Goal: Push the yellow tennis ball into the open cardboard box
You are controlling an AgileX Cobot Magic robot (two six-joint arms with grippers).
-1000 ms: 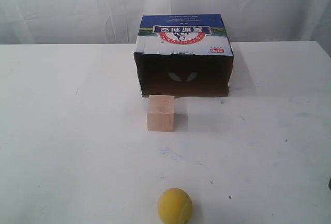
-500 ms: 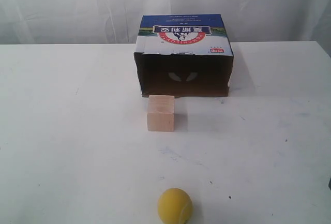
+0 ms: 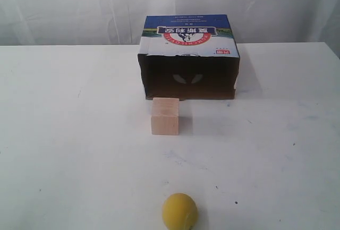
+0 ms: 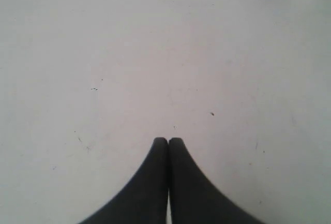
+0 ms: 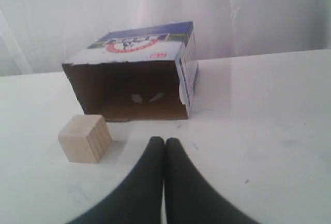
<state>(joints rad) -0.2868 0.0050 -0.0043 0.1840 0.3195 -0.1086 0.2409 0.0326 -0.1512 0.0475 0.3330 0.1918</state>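
Observation:
The yellow tennis ball (image 3: 179, 211) rests on the white table near its front edge, in the exterior view only. The open cardboard box (image 3: 188, 62) lies at the back centre with its dark mouth facing forward; it also shows as the open cardboard box (image 5: 135, 78) in the right wrist view. Neither arm appears in the exterior view. My left gripper (image 4: 168, 141) is shut over bare table with nothing between its fingers. My right gripper (image 5: 164, 141) is shut too, pointing toward the box mouth, well short of it.
A pale wooden cube (image 3: 165, 116) stands just in front of the box's left half, between ball and box; the same wooden cube (image 5: 85, 138) shows in the right wrist view. A white curtain (image 3: 79, 7) hangs behind the table (image 3: 64, 150).
A small dark shape at the exterior view's right edge has gone out of sight. Ball, cube and box have not moved.

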